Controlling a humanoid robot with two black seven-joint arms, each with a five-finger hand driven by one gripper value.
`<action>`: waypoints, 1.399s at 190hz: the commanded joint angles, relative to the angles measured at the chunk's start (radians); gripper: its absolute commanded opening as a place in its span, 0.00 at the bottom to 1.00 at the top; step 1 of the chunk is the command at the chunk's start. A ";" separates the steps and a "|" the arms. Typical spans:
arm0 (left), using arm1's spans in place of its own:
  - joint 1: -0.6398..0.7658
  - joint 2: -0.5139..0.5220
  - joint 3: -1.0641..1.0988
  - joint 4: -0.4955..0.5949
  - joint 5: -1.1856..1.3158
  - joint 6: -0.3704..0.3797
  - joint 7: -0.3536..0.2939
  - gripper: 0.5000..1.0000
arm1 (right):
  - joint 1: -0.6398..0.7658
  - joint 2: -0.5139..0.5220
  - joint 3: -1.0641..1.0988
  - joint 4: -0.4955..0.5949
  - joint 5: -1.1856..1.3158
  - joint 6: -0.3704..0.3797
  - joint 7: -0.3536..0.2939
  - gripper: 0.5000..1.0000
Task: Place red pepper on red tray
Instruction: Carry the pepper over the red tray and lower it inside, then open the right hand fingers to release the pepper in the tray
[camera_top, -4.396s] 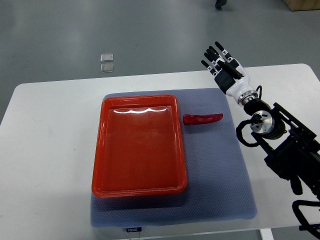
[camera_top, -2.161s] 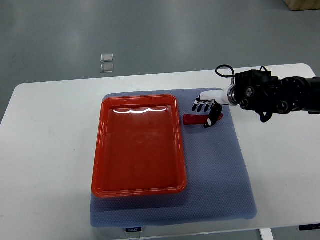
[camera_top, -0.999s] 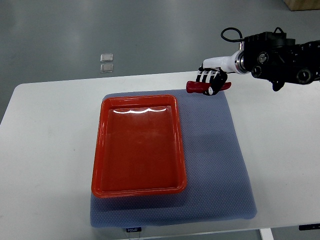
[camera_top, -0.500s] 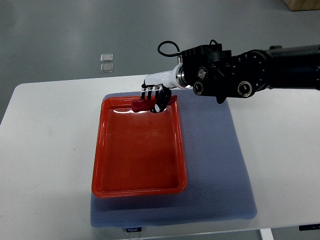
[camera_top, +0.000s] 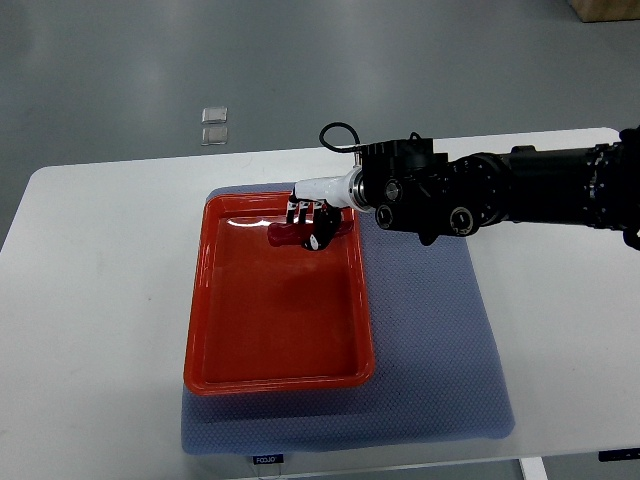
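Note:
My right hand (camera_top: 310, 224) reaches in from the right edge and is shut on the red pepper (camera_top: 283, 233). The pepper lies level in its grasp, over the far part of the red tray (camera_top: 275, 375), just inside the back rim. I cannot tell whether it touches the tray floor. The tray sits on a blue-grey mat (camera_top: 440, 340) on the white table. The left arm is out of view.
The black right forearm (camera_top: 500, 190) stretches across the mat's far right corner. Two small clear squares (camera_top: 213, 124) lie on the grey floor beyond the table's far edge.
The right hand has carried the pepper from the mat's far side leftward over the tray, then lowered it a little toward the tray floor in the last half second.

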 joint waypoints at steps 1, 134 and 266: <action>0.000 0.000 0.000 0.000 0.000 0.000 0.000 1.00 | -0.022 0.000 0.002 -0.004 -0.001 -0.017 0.003 0.00; 0.000 0.000 0.000 0.000 0.000 0.000 0.000 1.00 | -0.091 0.000 0.046 -0.012 -0.002 -0.041 0.009 0.18; 0.000 0.000 0.002 0.002 0.000 0.000 0.000 1.00 | -0.121 0.000 0.124 -0.012 0.001 -0.038 0.010 0.78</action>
